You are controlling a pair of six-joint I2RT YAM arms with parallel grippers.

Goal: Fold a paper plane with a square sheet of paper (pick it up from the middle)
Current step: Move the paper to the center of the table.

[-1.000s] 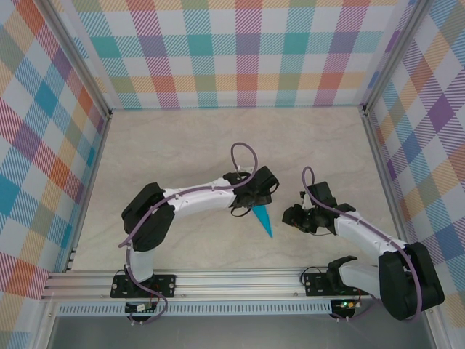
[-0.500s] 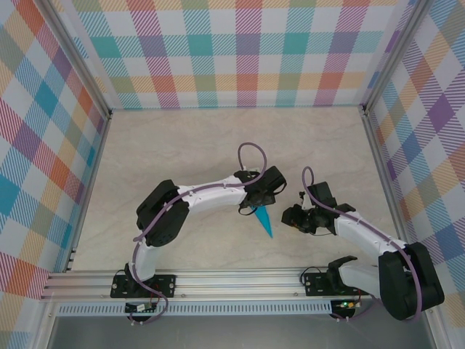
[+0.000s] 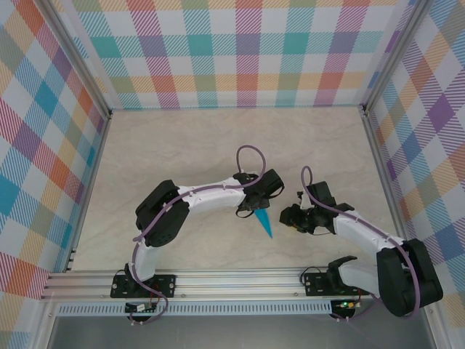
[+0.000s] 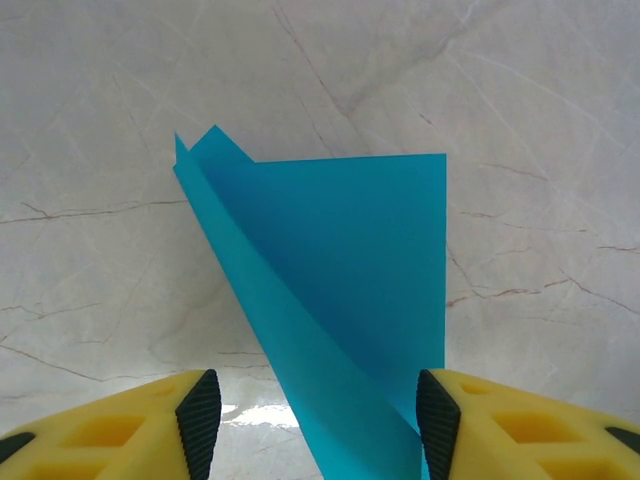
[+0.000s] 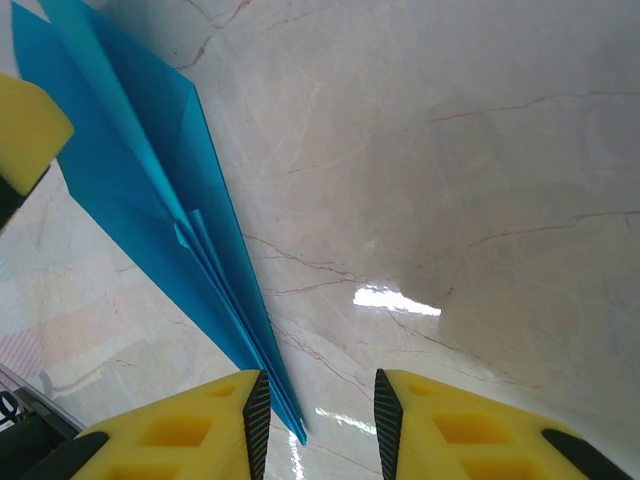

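The left gripper (image 4: 318, 420) has moved over the plane (image 4: 340, 270), jaws narrowing but still apart around it. The right gripper (image 5: 320, 420) stays slightly apart, empty. Probably a pinch follows.

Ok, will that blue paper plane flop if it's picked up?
Probably very light: the paper plane lies nearly flat on the glossy table, so it may slide when pushed. Its layered folds likely stiffen it lengthwise, though they gape slightly and may spring open.

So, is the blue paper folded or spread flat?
Folded. The paper is a narrow dart with a sharp tip, and the wrist views show layered flaps along a crease.
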